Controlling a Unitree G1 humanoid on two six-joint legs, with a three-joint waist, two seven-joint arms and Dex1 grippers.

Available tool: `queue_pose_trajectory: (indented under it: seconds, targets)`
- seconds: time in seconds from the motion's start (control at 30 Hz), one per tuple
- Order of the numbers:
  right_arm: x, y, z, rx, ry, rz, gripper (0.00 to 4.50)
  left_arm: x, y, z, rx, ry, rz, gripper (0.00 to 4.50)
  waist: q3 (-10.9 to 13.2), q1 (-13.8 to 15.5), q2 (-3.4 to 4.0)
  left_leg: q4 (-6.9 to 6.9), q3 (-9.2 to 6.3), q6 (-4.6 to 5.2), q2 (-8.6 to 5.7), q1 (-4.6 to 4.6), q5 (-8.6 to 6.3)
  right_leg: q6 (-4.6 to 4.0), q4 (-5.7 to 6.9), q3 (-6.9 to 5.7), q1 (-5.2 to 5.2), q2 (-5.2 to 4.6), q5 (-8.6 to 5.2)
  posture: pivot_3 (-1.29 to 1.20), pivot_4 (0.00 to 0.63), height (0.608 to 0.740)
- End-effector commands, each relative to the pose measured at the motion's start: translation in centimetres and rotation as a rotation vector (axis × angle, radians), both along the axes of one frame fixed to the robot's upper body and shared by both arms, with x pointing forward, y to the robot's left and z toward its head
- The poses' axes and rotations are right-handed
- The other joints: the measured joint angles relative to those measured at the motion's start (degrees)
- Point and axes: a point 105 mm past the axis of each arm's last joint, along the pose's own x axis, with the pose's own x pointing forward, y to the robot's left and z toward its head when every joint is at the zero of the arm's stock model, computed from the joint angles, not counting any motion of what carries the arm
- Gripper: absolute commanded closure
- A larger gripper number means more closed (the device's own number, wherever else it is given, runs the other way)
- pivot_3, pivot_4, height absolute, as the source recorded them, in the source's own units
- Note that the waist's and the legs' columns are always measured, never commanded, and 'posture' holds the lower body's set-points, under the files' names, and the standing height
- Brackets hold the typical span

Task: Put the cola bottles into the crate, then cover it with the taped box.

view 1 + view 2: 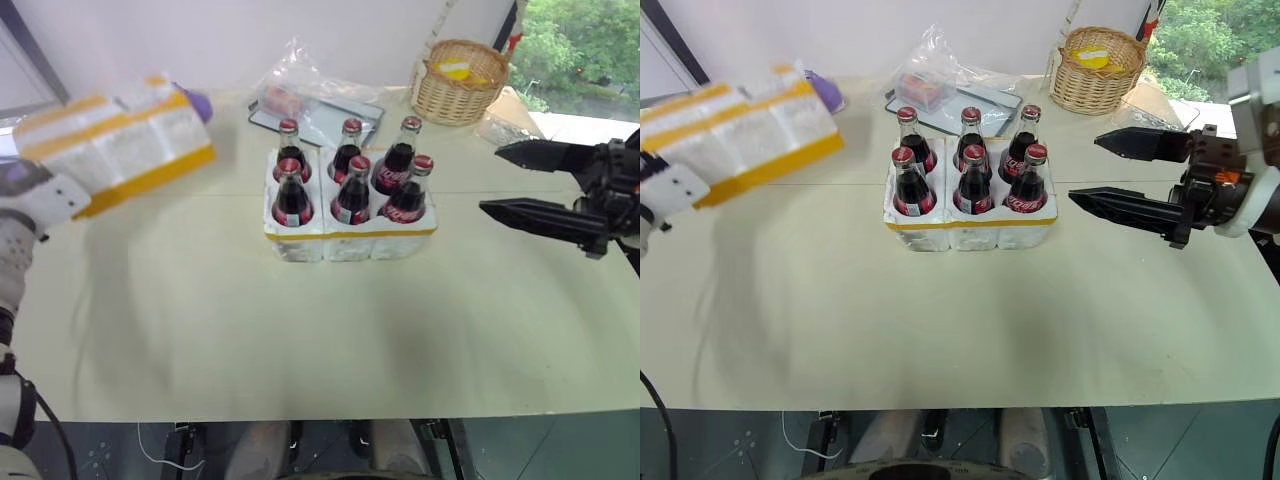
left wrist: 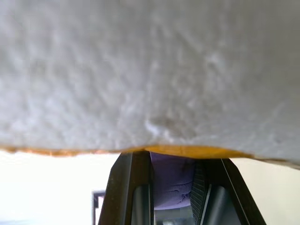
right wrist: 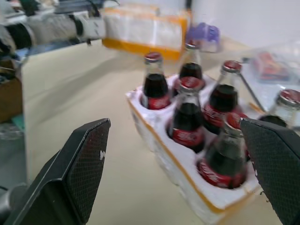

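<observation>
— So where was the left gripper at that moment?

— Pinched onto the taped box. Its two black fingers were drawn in close on a purple piece at the lower edge of the foam, and the box hung off the table, tilted, at the robot's left. The box looked blurred in both eye views. A purple object sat just behind its far corner.

— And the right gripper?

— Spread wide, holding nothing. It pointed across toward the crate from the robot's right, with its fingertips near the crate's right end but apart from it.

— Were the cola bottles in place?

— Yes, all six stood upright in the crate's holes, in two rows of three, red caps up. The crate rested near the middle of the table, with its yellow tape band showing along the front. The box was well apart from it, off to the left.

— Anything else on the table?

— Behind the crate lay a clear plastic bag over a dark tray. A wicker basket with something yellow inside stood at the far right corner.
</observation>
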Motion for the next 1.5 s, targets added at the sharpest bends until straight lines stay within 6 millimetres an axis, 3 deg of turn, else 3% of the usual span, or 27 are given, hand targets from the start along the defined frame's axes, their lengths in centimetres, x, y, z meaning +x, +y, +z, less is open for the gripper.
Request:
queue_pose_trajectory:
  seconds: [0.03, 0.07, 0.13, 0.23, 0.43, 0.67, 1.1, 1.2, 1.37, 1.4, 1.5]
  targets:
    - [-0.1, -0.3, 0.6, -0.019, -0.048, -0.005, 0.00, -0.7, -3.6, 7.3, 0.014, -0.183, -0.126, 3.89, 0.0, -0.1, 0.01, 0.03, 0.00, 0.00, 0.00, -0.06, 0.00, 0.00, 0.00, 0.00, -0.05, 0.00, 0.00, 0.00, 0.150, 0.740]
    - [0.0, -0.3, 0.5, -0.020, -0.047, -0.006, 0.00, -0.7, -4.8, 8.1, 0.013, -0.196, -0.171, 3.89, 0.0, -0.2, 0.02, 0.06, 0.01, 0.01, -0.01, -0.13, 0.00, 0.00, 0.01, 0.01, -0.11, 0.00, 0.00, 0.00, 0.150, 0.740]
    - [0.1, -0.2, -0.1, -0.028, -0.041, -0.001, 0.00, -0.5, -9.3, 9.8, 0.007, -0.201, -0.317, 3.89, 0.0, -0.2, 0.02, 0.08, 0.03, 0.03, -0.03, -0.13, 0.00, 0.00, 0.02, 0.01, -0.11, 0.00, 0.00, 0.00, 0.150, 0.740]
    - [0.4, 0.0, -0.8, -0.033, -0.035, 0.003, 0.00, -0.8, -15.3, 9.7, 0.043, -0.116, -0.504, 3.89, 0.0, -0.2, 0.03, 0.25, 0.01, 0.03, 0.00, -0.18, 0.01, 0.00, 0.10, -0.02, -0.08, 0.06, 0.00, 0.00, 0.150, 0.740]
    - [0.9, 0.2, -1.7, -0.016, -0.016, 0.005, 0.00, -2.4, -21.2, 9.0, 0.141, 0.007, -0.660, 3.89, 0.0, -0.4, 0.05, 0.44, 0.02, 0.09, 0.00, -0.26, -0.01, 0.02, 0.15, -0.03, -0.08, 0.11, 0.01, 0.00, 0.150, 0.740]
    - [1.1, 0.3, -2.1, 0.018, -0.013, -0.004, 0.00, -2.7, -24.2, 8.4, 0.268, 0.049, -0.710, 3.89, 0.0, -0.1, 0.05, 0.55, 0.00, 0.13, -0.04, -0.27, -0.01, 0.02, 0.18, -0.10, -0.02, 0.19, 0.01, 0.00, 0.150, 0.740]
    - [1.4, 0.4, -2.3, 0.036, -0.029, -0.029, 0.00, -2.8, -25.1, 5.7, 0.485, 0.150, -0.709, 3.89, 0.0, -0.2, 0.04, 0.61, -0.01, 0.16, -0.03, -0.26, -0.02, 0.04, 0.18, -0.10, 0.03, 0.27, 0.03, 0.00, 0.150, 0.740]
    - [1.5, 0.3, -2.3, 0.038, -0.031, -0.032, 0.00, -2.7, -25.1, 6.1, 0.493, 0.134, -0.692, 2.80, 0.0, -0.1, 0.05, 0.61, -0.01, 0.15, -0.02, -0.25, -0.02, 0.04, 0.18, -0.10, 0.04, 0.27, 0.02, 0.00, 0.150, 0.740]
    - [1.8, 0.5, -2.2, 0.055, -0.040, -0.032, 0.00, -2.4, -25.4, 6.3, 0.522, 0.124, -0.680, 0.28, 0.0, -0.2, 0.04, 0.64, -0.01, 0.16, -0.03, -0.24, -0.02, 0.05, 0.18, -0.10, 0.05, 0.29, 0.03, 0.00, 0.150, 0.740]
    - [1.8, 0.5, -2.2, 0.057, -0.040, -0.032, 0.00, -2.5, -25.5, 6.2, 0.524, 0.125, -0.683, 0.05, 0.0, -0.2, 0.05, 0.64, -0.01, 0.16, -0.02, -0.24, -0.02, 0.06, 0.18, -0.10, 0.05, 0.30, 0.03, 0.00, 0.150, 0.740]
    - [1.8, 0.6, -2.3, 0.061, -0.041, -0.032, 0.00, -2.6, -25.5, 6.3, 0.526, 0.130, -0.686, 0.05, 0.0, -0.2, 0.05, 0.64, -0.01, 0.17, -0.02, -0.24, -0.02, 0.06, 0.19, -0.10, 0.05, 0.30, 0.03, 0.00, 0.150, 0.740]
